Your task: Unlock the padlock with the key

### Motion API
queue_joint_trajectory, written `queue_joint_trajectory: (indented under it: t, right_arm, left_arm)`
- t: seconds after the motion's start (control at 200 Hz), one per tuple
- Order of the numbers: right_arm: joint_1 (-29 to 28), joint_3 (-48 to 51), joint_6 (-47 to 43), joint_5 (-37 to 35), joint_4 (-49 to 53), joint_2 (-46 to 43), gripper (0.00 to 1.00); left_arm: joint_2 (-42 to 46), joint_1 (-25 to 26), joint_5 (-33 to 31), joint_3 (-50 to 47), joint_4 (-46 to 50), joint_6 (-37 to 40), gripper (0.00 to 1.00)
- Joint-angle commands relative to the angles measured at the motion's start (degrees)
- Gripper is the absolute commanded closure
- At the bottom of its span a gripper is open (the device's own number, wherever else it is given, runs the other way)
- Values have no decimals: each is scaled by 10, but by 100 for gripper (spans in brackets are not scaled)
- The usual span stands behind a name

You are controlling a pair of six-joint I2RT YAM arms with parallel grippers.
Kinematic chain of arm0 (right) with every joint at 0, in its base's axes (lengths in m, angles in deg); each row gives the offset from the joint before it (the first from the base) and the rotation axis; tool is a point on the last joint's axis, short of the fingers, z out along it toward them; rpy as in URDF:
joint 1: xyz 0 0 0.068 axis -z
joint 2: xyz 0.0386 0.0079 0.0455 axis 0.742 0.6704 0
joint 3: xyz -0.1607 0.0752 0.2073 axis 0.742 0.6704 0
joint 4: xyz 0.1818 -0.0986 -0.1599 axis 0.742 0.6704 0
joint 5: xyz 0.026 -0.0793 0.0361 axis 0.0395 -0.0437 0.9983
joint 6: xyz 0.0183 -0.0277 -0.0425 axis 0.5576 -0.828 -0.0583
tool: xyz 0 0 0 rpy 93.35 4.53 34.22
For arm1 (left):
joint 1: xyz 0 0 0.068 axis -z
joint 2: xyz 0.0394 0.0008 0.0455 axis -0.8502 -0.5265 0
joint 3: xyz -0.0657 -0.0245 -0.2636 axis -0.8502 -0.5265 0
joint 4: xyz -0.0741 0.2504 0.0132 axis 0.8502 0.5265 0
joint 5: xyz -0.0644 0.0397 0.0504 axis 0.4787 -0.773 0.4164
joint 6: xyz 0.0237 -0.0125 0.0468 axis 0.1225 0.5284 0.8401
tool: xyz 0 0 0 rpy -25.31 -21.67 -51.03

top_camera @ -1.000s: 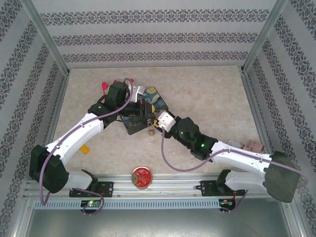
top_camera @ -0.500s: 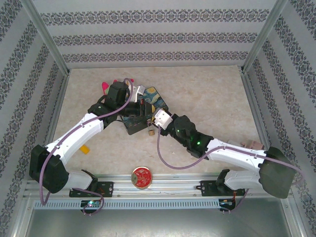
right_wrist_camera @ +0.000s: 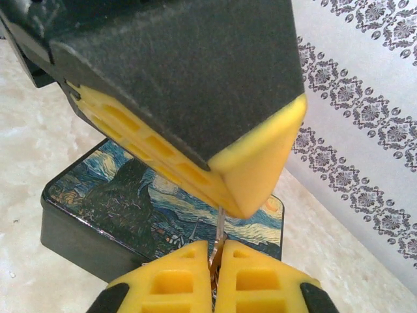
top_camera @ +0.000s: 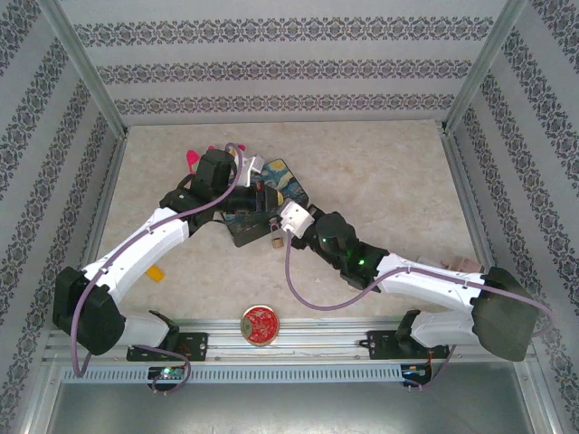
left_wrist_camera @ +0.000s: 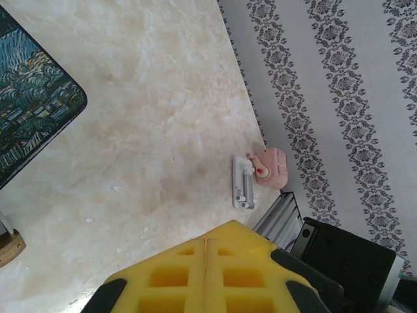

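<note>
The tiny brass padlock sits by the near edge of a dark tin with a starry-night lid. Its corner also shows low at the left of the left wrist view. My right gripper is shut on a thin silvery strip, apparently the key, which rises to the yellow fingertip of my left gripper. From above, the right gripper is just over the padlock. My left gripper is shut with its pads pressed together. Whether it also holds the strip I cannot tell.
A round red tin lies near the front rail. A pink and white gadget sits by the right wall. Pink items lie behind the left arm, and a small orange piece lies beside it. Patterned walls enclose the table.
My right arm has pushed a little further left toward the padlock and its jaws have shut on the silvery strip. The left arm and the padlock have stayed put.
</note>
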Motion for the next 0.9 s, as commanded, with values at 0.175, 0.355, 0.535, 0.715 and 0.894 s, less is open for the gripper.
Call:
queue_joint_trajectory:
  t: [0.175, 0.355, 0.535, 0.715, 0.894]
  right_arm:
    - [-2, -1, 43, -16, -1, -23, 100]
    - [13, 9, 116, 0, 34, -55, 100]
    - [110, 24, 302, 171, 82, -112, 100]
    - [231, 42, 468, 450, 50, -127, 100]
    - [258, 27, 530, 619, 1, -100, 100]
  left_arm:
    - [39, -9, -17, 4, -26, -8, 38]
    - [71, -27, -68, -14, -27, 9, 16]
    - [110, -39, -114, -33, -36, 61, 9]
    - [147, -39, -87, -73, -105, 123, 8]
    - [119, -39, 36, -62, -157, 134, 8]
